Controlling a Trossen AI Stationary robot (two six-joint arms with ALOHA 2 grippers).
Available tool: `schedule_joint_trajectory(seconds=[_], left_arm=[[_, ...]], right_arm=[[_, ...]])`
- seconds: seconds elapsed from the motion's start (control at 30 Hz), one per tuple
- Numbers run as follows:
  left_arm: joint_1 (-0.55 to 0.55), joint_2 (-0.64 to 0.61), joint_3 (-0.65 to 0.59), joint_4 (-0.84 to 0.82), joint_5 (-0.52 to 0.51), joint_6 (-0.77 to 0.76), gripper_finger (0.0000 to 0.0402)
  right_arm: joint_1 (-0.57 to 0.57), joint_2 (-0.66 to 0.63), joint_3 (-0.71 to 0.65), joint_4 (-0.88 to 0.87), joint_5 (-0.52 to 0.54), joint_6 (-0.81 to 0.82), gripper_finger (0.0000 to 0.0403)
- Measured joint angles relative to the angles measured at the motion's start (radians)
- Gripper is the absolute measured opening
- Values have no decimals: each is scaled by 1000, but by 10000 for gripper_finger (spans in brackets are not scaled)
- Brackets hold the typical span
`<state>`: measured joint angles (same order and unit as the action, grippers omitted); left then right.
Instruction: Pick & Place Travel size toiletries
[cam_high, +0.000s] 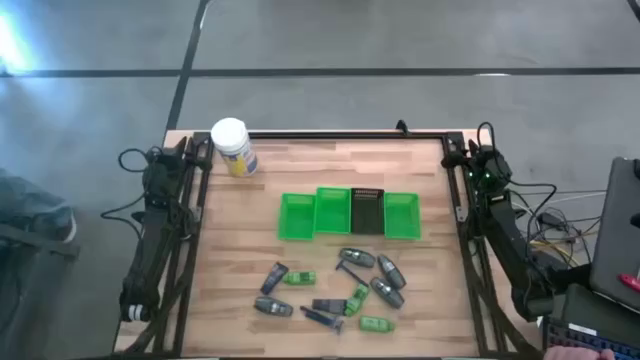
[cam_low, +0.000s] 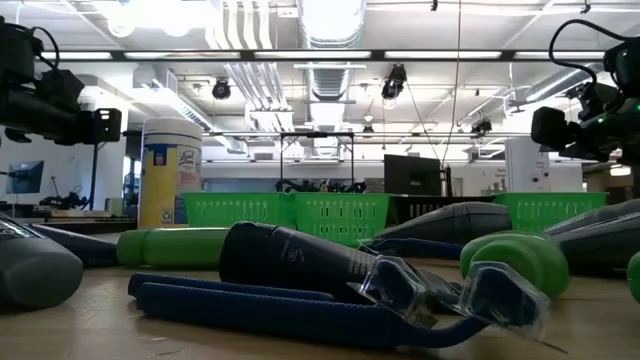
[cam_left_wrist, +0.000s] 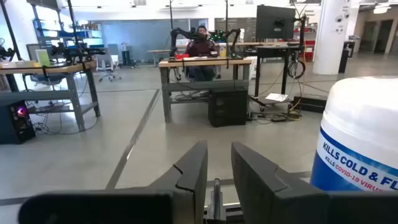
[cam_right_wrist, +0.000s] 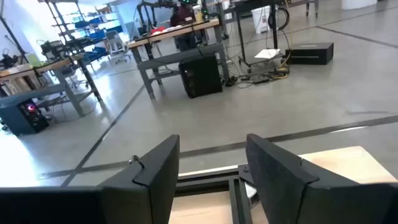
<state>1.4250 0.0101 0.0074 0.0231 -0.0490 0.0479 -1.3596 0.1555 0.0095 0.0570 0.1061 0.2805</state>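
Nearest my low camera a razor (cam_low: 300, 310) lies flat, long axis crosswise, head rightward. Both grippers, left (cam_left_wrist: 217, 171) and right (cam_right_wrist: 211, 165), wait parted at the far corners.

A robotics laboratory in an open industrial hall: polished concrete floor (cam_right_wrist: 348, 81), metal-legged workbenches (cam_left_wrist: 205, 68) with monitors (cam_left_wrist: 275, 22) and cabling, exposed ceiling ducts (cam_low: 335, 40) and strip lighting, and a seated person (cam_left_wrist: 200, 45) at 12 o'clock beyond the wooden desk (cam_high: 300, 165).
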Motion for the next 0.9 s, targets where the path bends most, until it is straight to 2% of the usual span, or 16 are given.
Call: schedule_joint_trajectory(seconds=[0.43,0.9], left_arm=[[0,0,0,0,0,0,78],[0,0,0,0,0,0,78]], right_arm=[[0,0,0,0,0,0,200],[0,0,0,0,0,0,163]])
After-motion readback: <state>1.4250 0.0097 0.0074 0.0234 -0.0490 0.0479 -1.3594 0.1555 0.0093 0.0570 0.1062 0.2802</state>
